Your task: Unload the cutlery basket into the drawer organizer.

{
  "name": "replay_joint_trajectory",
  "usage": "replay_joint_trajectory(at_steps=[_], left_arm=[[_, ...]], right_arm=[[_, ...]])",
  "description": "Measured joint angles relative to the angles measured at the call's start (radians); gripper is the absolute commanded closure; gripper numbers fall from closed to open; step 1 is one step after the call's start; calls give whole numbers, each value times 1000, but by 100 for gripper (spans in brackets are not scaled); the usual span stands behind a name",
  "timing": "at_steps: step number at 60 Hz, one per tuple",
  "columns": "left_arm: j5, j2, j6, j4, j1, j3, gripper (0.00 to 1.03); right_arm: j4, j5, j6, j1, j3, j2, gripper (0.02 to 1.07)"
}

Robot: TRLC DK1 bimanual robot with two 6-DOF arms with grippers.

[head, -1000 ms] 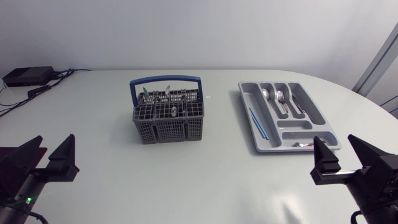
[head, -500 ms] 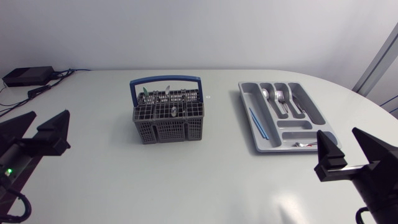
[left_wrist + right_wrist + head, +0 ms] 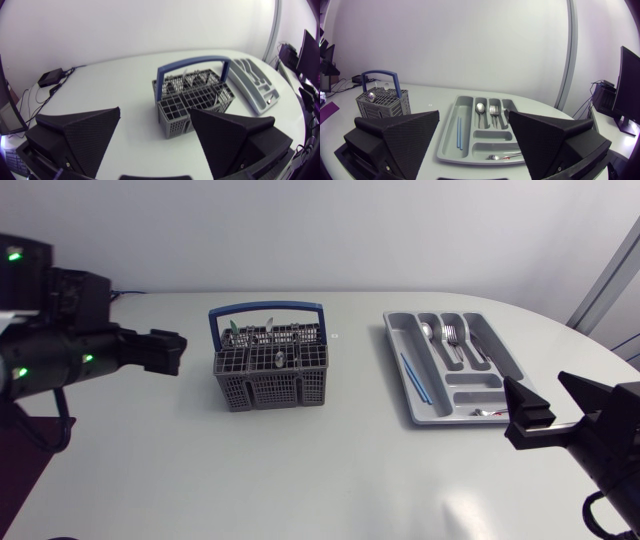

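While left pincer (image 3: 154, 110), right pincer (image 3: 474, 113) gape wide, basket (image 3: 272, 370) contents mostly hidden; organizer (image 3: 393, 332) front item (image 3: 487, 413) unclear.

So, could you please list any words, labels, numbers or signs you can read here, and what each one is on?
None can be read.
The basket, the cutlery tray, the left gripper and the right gripper show no legible print.
The left arm shows only small green lights, no characters.
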State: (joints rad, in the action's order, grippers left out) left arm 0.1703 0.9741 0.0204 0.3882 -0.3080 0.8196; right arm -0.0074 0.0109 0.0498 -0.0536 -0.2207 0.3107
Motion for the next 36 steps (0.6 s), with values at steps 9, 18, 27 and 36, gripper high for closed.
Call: replay_joint_trajectory(at_steps=[9,18,27,36], left_arm=[[-39,225,-31,164,-30,191,5],[-129,357,-35,243,-62,305,6],[-174,440,-16,251,-108,385,8],[-179,540,6,249,-140,459,12]], right_arm=[[-66,2,-12,-6,-43,73,7],[-149,4,-21,-6,-121,178,7],[-229,4,-21,-6,-210,325,7],[-269,5,-19,-26,-241,377,7]])
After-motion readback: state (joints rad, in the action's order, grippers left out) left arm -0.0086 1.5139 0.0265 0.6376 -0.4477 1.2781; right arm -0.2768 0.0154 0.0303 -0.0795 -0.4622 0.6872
